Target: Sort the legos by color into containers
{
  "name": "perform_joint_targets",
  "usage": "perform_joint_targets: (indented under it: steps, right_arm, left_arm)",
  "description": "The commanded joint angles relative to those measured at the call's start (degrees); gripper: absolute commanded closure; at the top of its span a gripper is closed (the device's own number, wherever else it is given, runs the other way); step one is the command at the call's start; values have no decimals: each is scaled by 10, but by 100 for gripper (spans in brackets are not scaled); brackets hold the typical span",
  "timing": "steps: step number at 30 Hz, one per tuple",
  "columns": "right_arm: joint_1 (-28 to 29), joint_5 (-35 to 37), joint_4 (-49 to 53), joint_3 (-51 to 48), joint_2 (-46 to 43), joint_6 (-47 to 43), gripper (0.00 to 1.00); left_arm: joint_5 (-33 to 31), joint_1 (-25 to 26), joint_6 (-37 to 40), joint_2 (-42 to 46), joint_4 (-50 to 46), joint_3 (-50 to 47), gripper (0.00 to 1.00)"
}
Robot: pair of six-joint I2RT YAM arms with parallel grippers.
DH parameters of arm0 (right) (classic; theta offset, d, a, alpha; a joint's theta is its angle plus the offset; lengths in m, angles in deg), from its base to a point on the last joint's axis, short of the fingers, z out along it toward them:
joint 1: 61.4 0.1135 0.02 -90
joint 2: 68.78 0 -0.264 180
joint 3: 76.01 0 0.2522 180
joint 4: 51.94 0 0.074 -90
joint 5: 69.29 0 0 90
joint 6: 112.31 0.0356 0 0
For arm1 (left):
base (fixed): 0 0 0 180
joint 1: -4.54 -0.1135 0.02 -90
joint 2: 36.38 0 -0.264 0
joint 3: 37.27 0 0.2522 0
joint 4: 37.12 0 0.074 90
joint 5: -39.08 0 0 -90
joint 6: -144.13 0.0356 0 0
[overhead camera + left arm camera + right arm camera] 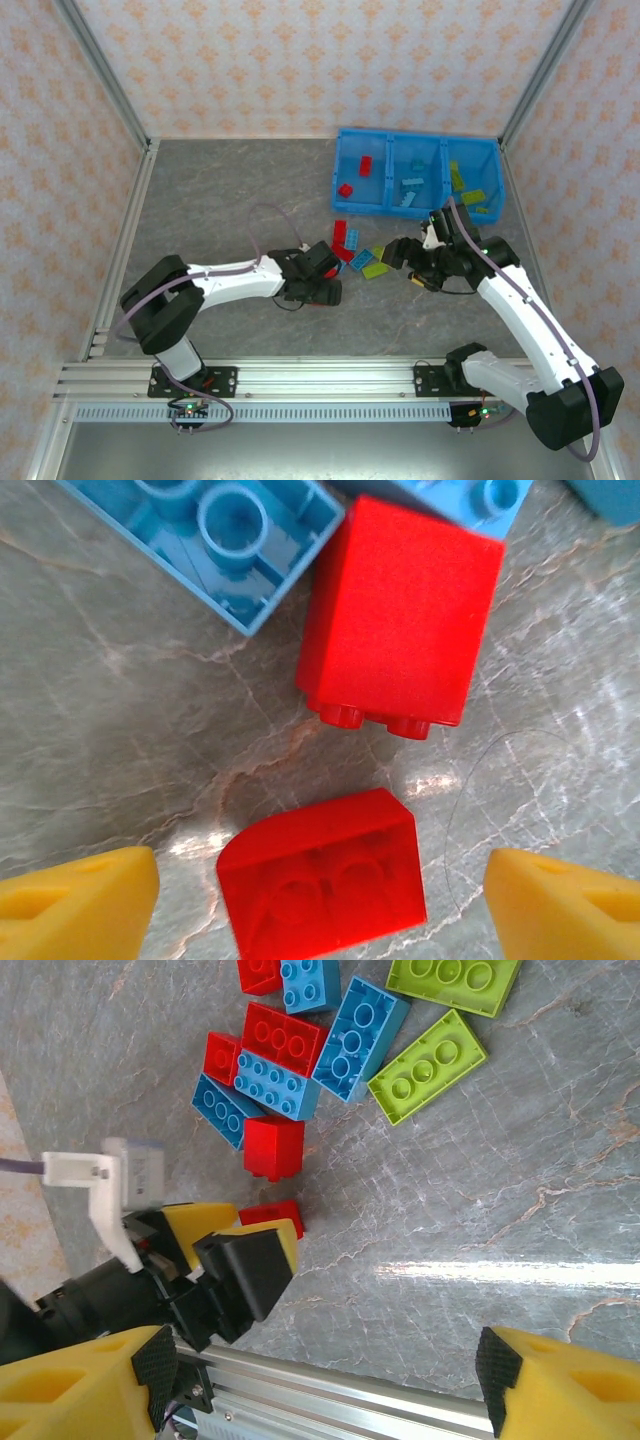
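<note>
A small red lego [322, 885] lies low in the left wrist picture, between the open fingers [80, 905] of the left gripper [320, 908]. A bigger red lego [400, 620] and a blue lego [220, 540] crowd just above it. The right gripper [325, 1390] is open and empty.

Bright, sharp, glare on table [520, 1272]

Loose legos [341, 236] in red, blue and lime lay clustered just before the blue containers [400, 133] — compartments held red, blue, green, left to right.
</note>
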Motion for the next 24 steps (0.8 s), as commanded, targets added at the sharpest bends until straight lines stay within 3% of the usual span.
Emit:
perform_joint_targets:
  steps: [1,12,15,18,24]
  right_arm:
    - [5,3,-1,-7,1,7,20]
    - [16,-1,-3,-1,-4,19,20]
    - [21,0,-34,-1,-20,40,19]
    - [21,29,-54,-4,-42,58,19]
    - [21,55,-62,-4,-50,81,19]
  left_arm:
    - [10,4,-23,-21,12,18,23]
    - [12,14,-9,-4,-15,29,60]
    - [13,14,14,43,-27,58,60]
    - [-41,14,48,64,-57,122,60]
    - [-147,-39,143,-46,-83,322,59]
